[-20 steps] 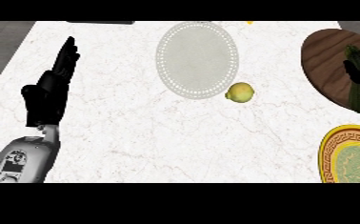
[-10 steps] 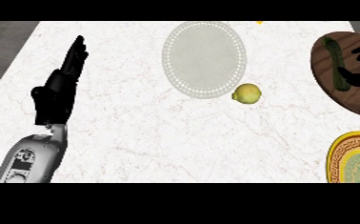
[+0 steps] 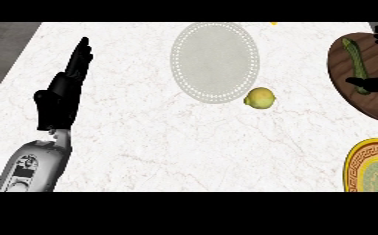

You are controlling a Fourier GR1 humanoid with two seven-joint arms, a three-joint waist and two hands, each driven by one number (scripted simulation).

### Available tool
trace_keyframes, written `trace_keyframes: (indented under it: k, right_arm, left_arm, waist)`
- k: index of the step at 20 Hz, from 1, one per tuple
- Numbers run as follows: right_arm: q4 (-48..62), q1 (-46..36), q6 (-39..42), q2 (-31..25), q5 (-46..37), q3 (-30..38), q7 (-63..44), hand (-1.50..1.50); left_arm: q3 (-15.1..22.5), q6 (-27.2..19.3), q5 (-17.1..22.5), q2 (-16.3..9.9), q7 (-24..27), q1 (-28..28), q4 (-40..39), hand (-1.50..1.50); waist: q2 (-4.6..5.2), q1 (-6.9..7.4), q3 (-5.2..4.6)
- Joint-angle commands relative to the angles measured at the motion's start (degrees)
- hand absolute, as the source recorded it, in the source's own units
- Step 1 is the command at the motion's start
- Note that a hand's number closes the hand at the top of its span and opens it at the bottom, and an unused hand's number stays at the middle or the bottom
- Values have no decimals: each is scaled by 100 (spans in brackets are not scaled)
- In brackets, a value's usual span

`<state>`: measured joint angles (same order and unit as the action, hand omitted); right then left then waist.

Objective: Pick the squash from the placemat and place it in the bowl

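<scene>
A white marbled counter (image 3: 184,144) is seen from above. On it are laid a pale round plate (image 3: 215,61) with a dotted rim, a yellow lemon (image 3: 260,98) just beside the plate's lower right edge, a brown bowl (image 3: 347,79) at the right edge, and a yellow patterned placemat (image 3: 363,166) at the lower right.

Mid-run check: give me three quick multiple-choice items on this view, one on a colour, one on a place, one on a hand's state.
1. The squash in the brown bowl is: A orange; B green; C white.
2. The yellow fruit lies: A on the counter by the pale mat's lower right rim; B in the brown bowl; C in the pale mat's middle.
3. The left hand is: A shut on the fruit; B curled, holding nothing; C open, fingers straight.
Answers: B, the long squash shows green; A, the fruit sits just off the rim; C, its fingers are straight and hold nothing.
</scene>
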<state>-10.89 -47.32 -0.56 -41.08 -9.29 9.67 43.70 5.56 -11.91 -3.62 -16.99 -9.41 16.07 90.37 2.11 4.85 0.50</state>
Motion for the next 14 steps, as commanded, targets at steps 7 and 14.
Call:
trace_keyframes:
  k: [7,14]
  right_arm:
    - [491,86,1308,-655,472,551,295,-150]
    - [580,560,2724,-1207,771,842,740,-150]
  left_arm:
    - [-175,0,-44,-108,-44,26,-23,0]
    - [2,-107,-105,159,116,-201,-13,0]
  waist:
    - [-31,-130,-4]
    - [-36,-212,8]
